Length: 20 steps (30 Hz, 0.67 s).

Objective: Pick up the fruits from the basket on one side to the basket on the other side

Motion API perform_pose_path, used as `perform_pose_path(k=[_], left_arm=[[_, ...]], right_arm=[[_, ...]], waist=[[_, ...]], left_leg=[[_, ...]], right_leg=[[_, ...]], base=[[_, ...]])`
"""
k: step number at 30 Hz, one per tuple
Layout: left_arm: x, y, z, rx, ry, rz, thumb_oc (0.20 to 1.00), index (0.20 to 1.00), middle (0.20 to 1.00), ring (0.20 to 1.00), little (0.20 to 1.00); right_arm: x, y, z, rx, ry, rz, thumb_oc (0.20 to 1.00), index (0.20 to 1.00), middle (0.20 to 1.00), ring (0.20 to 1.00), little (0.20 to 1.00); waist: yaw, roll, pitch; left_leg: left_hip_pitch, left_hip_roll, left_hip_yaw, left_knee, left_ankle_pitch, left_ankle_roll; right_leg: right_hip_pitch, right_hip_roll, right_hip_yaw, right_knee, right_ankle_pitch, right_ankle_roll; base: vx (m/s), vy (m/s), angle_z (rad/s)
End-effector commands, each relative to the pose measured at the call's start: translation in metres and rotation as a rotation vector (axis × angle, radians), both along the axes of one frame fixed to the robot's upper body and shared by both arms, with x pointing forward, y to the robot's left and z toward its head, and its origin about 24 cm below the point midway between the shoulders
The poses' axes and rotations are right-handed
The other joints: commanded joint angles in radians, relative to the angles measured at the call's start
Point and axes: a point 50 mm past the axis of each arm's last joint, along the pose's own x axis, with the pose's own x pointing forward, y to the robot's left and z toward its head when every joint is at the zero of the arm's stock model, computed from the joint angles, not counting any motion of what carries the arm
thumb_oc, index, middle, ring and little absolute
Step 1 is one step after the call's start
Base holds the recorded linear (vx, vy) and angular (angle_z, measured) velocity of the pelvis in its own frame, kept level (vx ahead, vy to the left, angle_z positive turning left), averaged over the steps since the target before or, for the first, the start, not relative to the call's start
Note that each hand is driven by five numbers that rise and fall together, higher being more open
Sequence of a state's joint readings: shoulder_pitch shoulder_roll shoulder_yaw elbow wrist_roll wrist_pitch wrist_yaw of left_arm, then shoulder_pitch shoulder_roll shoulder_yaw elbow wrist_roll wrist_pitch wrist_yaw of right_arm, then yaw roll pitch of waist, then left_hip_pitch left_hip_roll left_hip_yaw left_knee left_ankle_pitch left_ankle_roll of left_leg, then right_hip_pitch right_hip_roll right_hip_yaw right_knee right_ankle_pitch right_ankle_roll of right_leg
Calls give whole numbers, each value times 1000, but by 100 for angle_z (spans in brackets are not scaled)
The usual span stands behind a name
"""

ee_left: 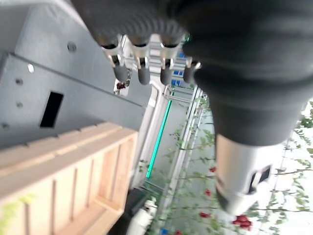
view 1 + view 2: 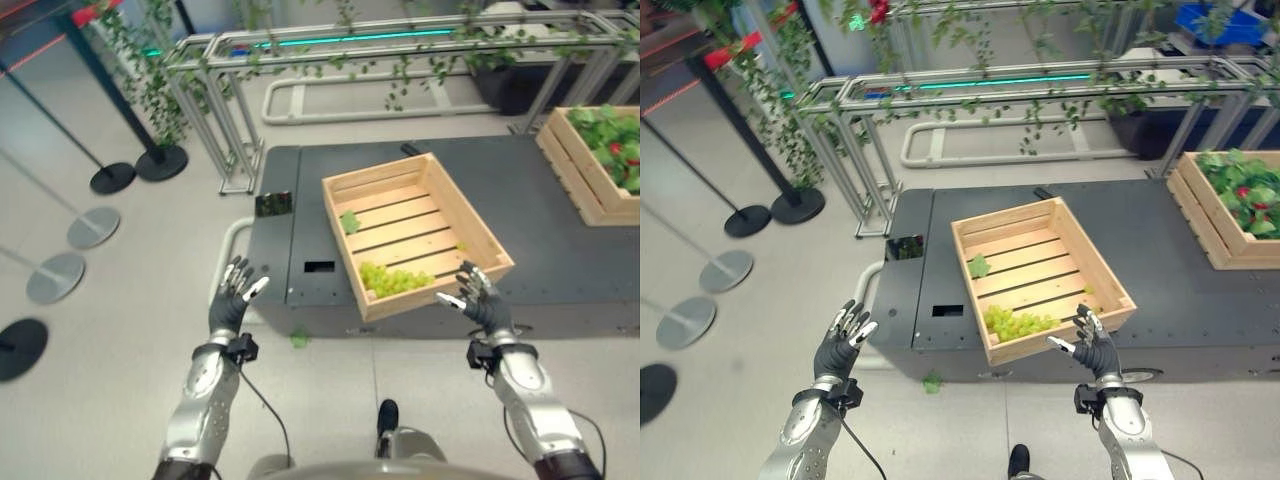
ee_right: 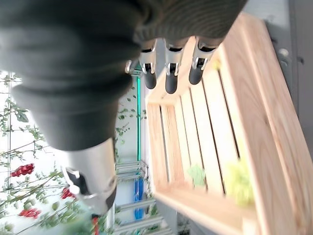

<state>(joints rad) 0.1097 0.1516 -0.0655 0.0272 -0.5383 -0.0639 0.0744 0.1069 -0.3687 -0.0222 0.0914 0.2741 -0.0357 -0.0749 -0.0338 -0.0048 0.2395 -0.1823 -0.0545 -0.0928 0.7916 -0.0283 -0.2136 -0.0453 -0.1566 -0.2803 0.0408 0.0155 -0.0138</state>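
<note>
Right hand [image 2: 484,300] fingers straight and spread, holding nothing, just off the near right corner of the wooden crate [image 2: 480,232], left hand [image 2: 234,296] likewise spread, well left of the crate, green grapes [image 2: 393,279] inside its near end, second crate [image 2: 575,165] of leaves far right on the dark platform [image 2: 560,240].

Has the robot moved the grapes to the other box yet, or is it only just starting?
Only just starting. The green grapes still lie in the near wooden crate. The left hand and right hand are both open, holding nothing. Left to do: lift the grapes and carry them to the leafy crate on the right.
</note>
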Motion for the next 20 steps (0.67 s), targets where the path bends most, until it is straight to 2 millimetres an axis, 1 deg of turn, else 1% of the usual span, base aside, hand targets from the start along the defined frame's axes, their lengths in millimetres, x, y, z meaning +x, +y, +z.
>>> perform_pose_path(k=[1, 2, 3, 4, 5, 6, 7, 8, 9, 10, 11, 12, 13, 16, 17, 18, 20], left_arm=[[-3, 16, 20, 13, -96, 38, 1000, 1000, 1000, 1000, 1000], [-6, 17, 19, 4, -91, 46, 1000, 1000, 1000, 1000, 1000], [-7, 19, 18, 12, -86, 57, 1000, 1000, 1000, 1000, 1000], [-7, 19, 18, 11, -85, 57, 1000, 1000, 1000, 1000, 1000], [-9, 19, 16, 19, -72, 72, 1000, 1000, 1000, 1000, 1000], [-9, 19, 16, 19, -71, 72, 1000, 1000, 1000, 1000, 1000], [-8, 18, 16, 32, -68, 84, 1000, 1000, 1000, 1000, 1000], [-7, 18, 16, 30, -69, 91, 1000, 1000, 1000, 1000, 1000], [-7, 18, 16, 31, -68, 91, 1000, 1000, 1000, 1000, 1000], [-3, 19, 19, 44, -75, 86, 1000, 1000, 1000, 1000, 1000], [-3, 19, 19, 44, -75, 86, 1000, 1000, 1000, 1000, 1000], [0, 18, 24, 37, -101, 69, 1000, 1000, 1000, 1000, 1000], [0, 18, 24, 37, -101, 69, 1000, 1000, 1000, 1000, 1000], [3, 19, 25, 49, -100, 64, 1000, 1000, 1000, 1000, 1000], [2, 21, 26, 66, -100, 58, 1000, 1000, 1000, 1000, 1000], [2, 21, 26, 66, -100, 59, 1000, 1000, 1000, 1000, 1000], [4, 24, 29, 93, -108, 63, 1000, 1000, 1000, 1000, 1000]], right_arm=[[14, 18, 22, 10, -121, 77, 1000, 1000, 1000, 1000, 1000], [14, 18, 22, 13, -120, 74, 1000, 1000, 1000, 1000, 1000], [15, 18, 20, 14, -117, 67, 1000, 1000, 1000, 1000, 1000], [15, 18, 20, 13, -117, 67, 1000, 1000, 1000, 1000, 1000], [13, 18, 19, 3, -110, 69, 1000, 1000, 1000, 1000, 1000], [13, 18, 19, 3, -109, 69, 1000, 1000, 1000, 1000, 1000], [13, 16, 20, -15, -114, 56, 1000, 1000, 1000, 1000, 1000], [13, 21, 19, 3, -116, 71, 1000, 1000, 1000, 1000, 1000], [12, 21, 19, 3, -116, 70, 1000, 1000, 1000, 1000, 1000], [12, 20, 19, 12, -117, 62, 1000, 1000, 1000, 1000, 1000], [12, 20, 19, 12, -116, 62, 1000, 1000, 1000, 1000, 1000], [11, 21, 20, 34, -125, 54, 1000, 1000, 1000, 1000, 1000], [11, 21, 20, 34, -125, 54, 1000, 1000, 1000, 1000, 1000], [10, 24, 16, 36, -105, 61, 1000, 1000, 1000, 1000, 1000], [9, 26, 13, 45, -92, 66, 1000, 1000, 1000, 1000, 1000], [9, 26, 13, 45, -92, 67, 1000, 1000, 1000, 1000, 1000], [11, 29, 13, 39, -93, 74, 1000, 1000, 1000, 1000, 1000]], waist=[[52, -30, 36], [62, -27, 35], [86, 1, 26], [89, -1, 29], [103, 23, 22], [103, 23, 24], [106, 30, 24], [95, 47, -1], [94, 48, 1], [85, 42, -8], [85, 42, -9], [78, 31, -21], [79, 29, -21], [77, 6, -30], [75, -7, -29], [77, -8, -30], [72, -12, -11]], left_leg=[[-45, -61, 27, -189, -57, 108], [-56, -50, 29, -242, -59, 113], [-65, 3, -7, -474, -11, 119], [-49, 4, -4, -495, -4, 117], [-15, 63, -51, -662, 68, 109], [-7, 63, -52, -673, 73, 108], [-11, 71, -54, -712, 105, 98], [50, 102, -102, -778, 113, 91], [57, 104, -103, -789, 118, 90], [71, 105, -104, -803, 121, 81], [71, 105, -104, -805, 121, 81], [85, 100, -96, -833, 117, 91], [85, 99, -95, -833, 117, 92], [95, 71, -85, -831, 94, 122], [103, 58, -76, -830, 76, 146], [100, 57, -74, -828, 75, 147], [103, 58, -63, -826, 70, 161]], right_leg=[[109, 12, 38, -46, -123, 79], [123, 16, 51, -54, -132, 84], [147, 52, 71, -62, -153, 93], [151, 51, 75, -62, -154, 91], [180, 73, 84, -53, -180, 101], [183, 73, 83, -52, -181, 101], [211, 71, 74, -52, -197, 107], [220, 78, 91, -35, -217, 109], [222, 80, 91, -36, -216, 108], [223, 62, 78, -38, -208, 114], [223, 62, 78, -39, -208, 114], [214, 46, 73, -37, -201, 128], [213, 45, 73, -36, -202, 129], [190, 5, 79, 0, -200, 151], [147, -17, 97, 63, -196, 165], [141, -19, 100, 70, -199, 166], [65, -24, 126, 184, -190, 187]], base=[[300, -15, -50], [461, 92, -54], [348, 79, -52], [483, 83, -65], [232, 13, -66], [329, 51, -71], [238, 119, -29], [237, 120, -17], [177, 166, -19], [47, 66, -27], [106, 152, -7], [62, 83, 13], [80, 119, 31], [65, 130, 15], [65, 141, -3], [31, 123, -7], [-18, 89, -12]])
